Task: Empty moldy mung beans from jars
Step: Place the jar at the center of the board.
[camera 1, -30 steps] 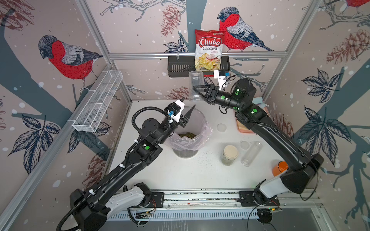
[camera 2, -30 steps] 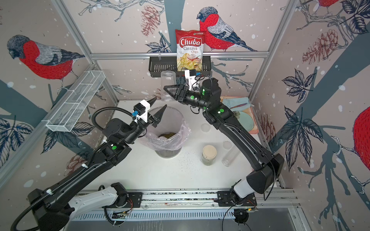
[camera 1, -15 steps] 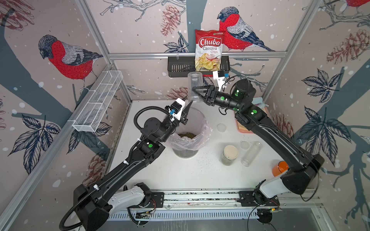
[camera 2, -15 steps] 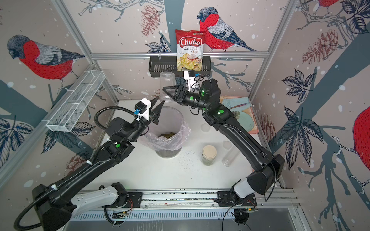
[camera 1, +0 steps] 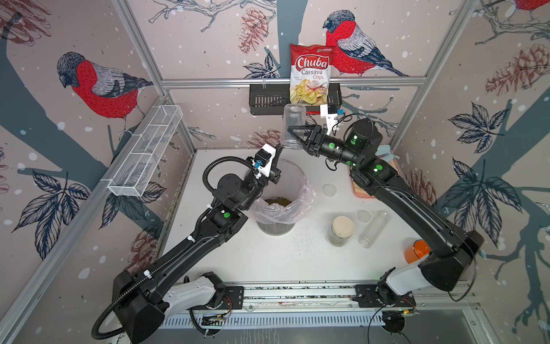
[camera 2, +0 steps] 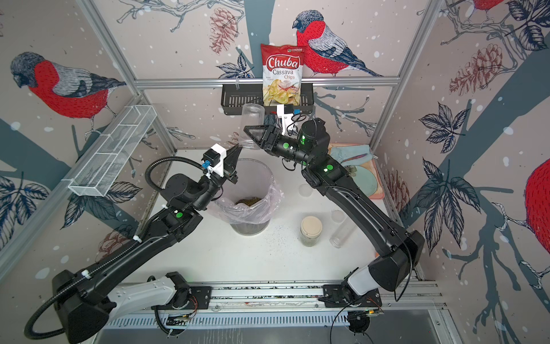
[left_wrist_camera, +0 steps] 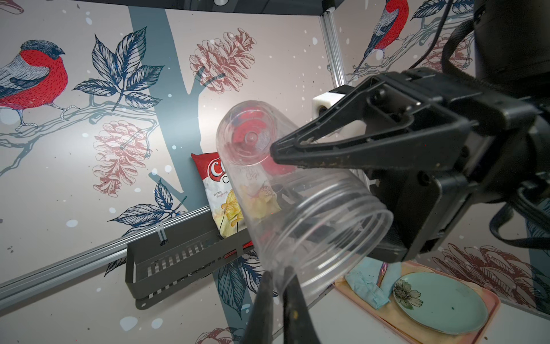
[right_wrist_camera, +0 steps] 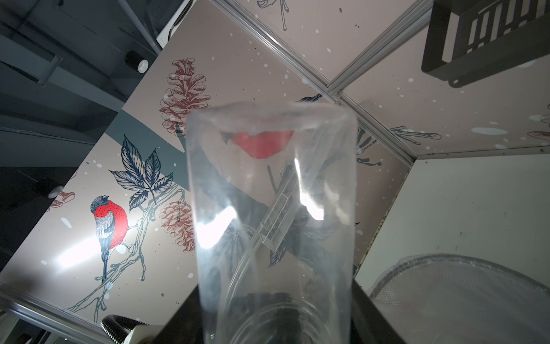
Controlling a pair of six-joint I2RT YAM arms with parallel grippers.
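My right gripper (camera 1: pixel 293 135) (camera 2: pixel 248 134) is shut on an empty clear jar (camera 1: pixel 293 125) (camera 2: pixel 252 125), held mouth-down above the back rim of the bin (camera 1: pixel 300 178). In the left wrist view the jar (left_wrist_camera: pixel 297 193) is clear inside. My left gripper (camera 1: pixel 279 149) (left_wrist_camera: pixel 278 277) is shut, its tips at the jar's open rim; whether they pinch it I cannot tell. Mung beans (camera 1: pixel 278 202) lie in the bin's pink liner. A jar with a cream lid (camera 1: pixel 342 229) stands upright, holding some beans. An empty tube jar (camera 1: pixel 373 227) lies beside it.
Two clear lids (camera 1: pixel 329 190) (camera 1: pixel 363 216) lie on the white table, with loose grains (camera 1: pixel 309 235) scattered near the bin. An orange mug (camera 1: pixel 416 251) sits behind the right arm. A tray (camera 2: pixel 376 190) with a plate and cloth is at the back right.
My left gripper has closed from open and moved slightly toward the jar's mouth. The right gripper has kept hold of the upturned jar.
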